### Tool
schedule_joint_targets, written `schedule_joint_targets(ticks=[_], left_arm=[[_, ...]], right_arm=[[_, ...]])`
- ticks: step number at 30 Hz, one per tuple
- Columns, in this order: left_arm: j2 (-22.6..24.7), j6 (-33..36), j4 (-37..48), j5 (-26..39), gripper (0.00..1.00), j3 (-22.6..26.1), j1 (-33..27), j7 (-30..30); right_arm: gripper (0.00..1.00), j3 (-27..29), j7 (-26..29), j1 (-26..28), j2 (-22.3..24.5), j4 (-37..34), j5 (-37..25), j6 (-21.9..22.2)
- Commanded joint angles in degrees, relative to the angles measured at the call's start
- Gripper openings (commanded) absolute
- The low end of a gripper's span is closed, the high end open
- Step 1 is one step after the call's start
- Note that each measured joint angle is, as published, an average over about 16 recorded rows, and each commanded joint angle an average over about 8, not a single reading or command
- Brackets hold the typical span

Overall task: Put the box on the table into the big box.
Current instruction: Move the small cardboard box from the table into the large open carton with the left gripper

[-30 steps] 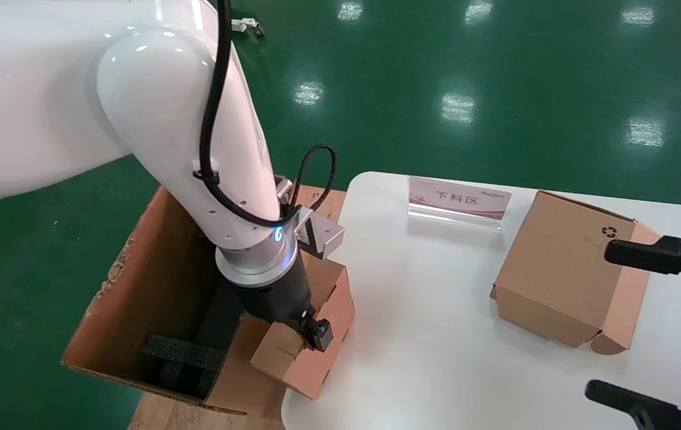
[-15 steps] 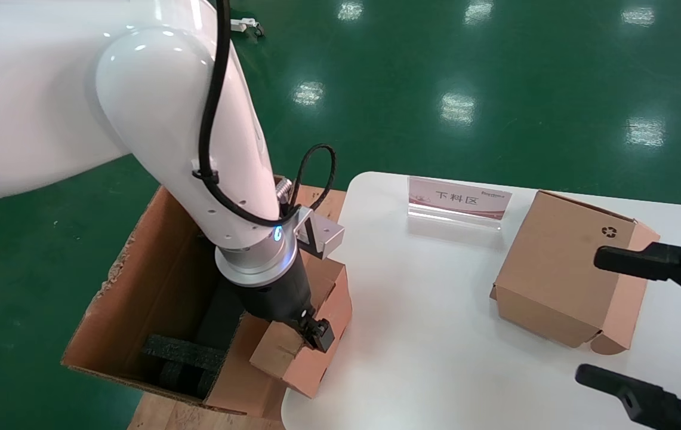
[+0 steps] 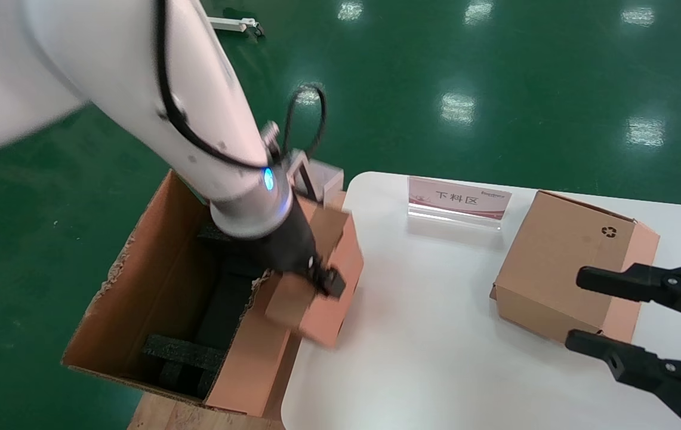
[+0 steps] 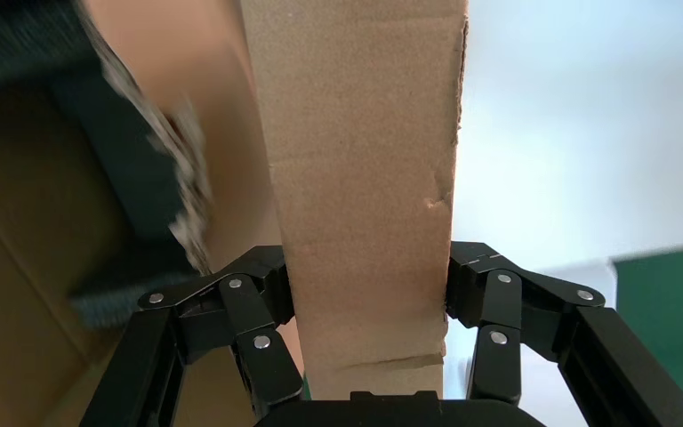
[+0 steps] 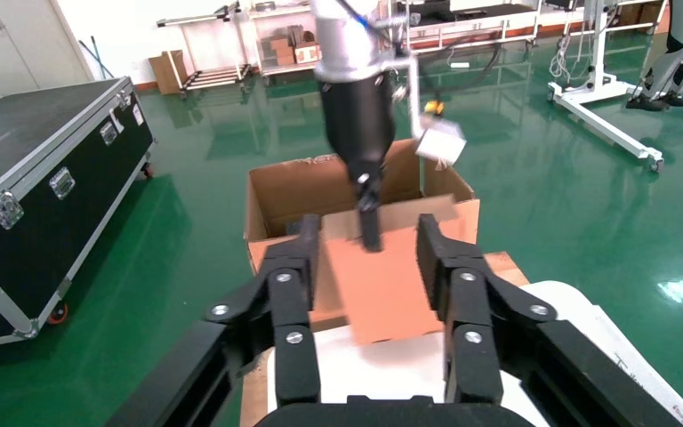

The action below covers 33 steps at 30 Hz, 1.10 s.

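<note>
holding the box tight, the left gripper has its fingers pressed on the 2 wide faces of the box, 1 on each side. the box is up in the air, not lying flat. it hangs over the left edge of the surface, right beside the near wall of the big box. part of it is over the white top and part is over the rim of the big box. the box is tilted, with 1 wide face looking toward the right and a bit up. its long side runs from the far end near the arm down to the near end close to the camera. the low near corner is just above the surface.

the big box stands on the left of the surface, open at the top, with torn edges. black foam blocks lie at its bottom.

the right gripper waits on the right, over the surface, with its fingers spread apart and nothing in them. it is just beside the cube box that has a recycling sign. a sign card stands at the far side of the surface.
</note>
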Motion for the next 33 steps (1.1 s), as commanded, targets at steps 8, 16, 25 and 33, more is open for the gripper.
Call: schedule_joint_targets(ticks=[8,16,25,33], left_arm=[[-4.54,-2.14,1.45,4.01,0.00,-5.94,-3.15,2.62],[-7.90,-4.51,3.09,9.11,0.00,-10.95,-6.49,4.27],[-11.55,-8.25,4.61,14.45,0.00,-14.99,-9.76,7.21],[-12.86,-8.67,5.47,17.30,0.00,-14.26,-10.50,10.54]], right_arm=[[1.00,0.00,0.00,0.00,0.00,0.00,0.00,0.00],[1.00,0.00,0.00,0.00,0.00,0.00,0.00,0.00],[1.00,0.00,0.00,0.00,0.00,0.00,0.00,0.00],[1.00,0.00,0.00,0.00,0.00,0.00,0.00,0.00]])
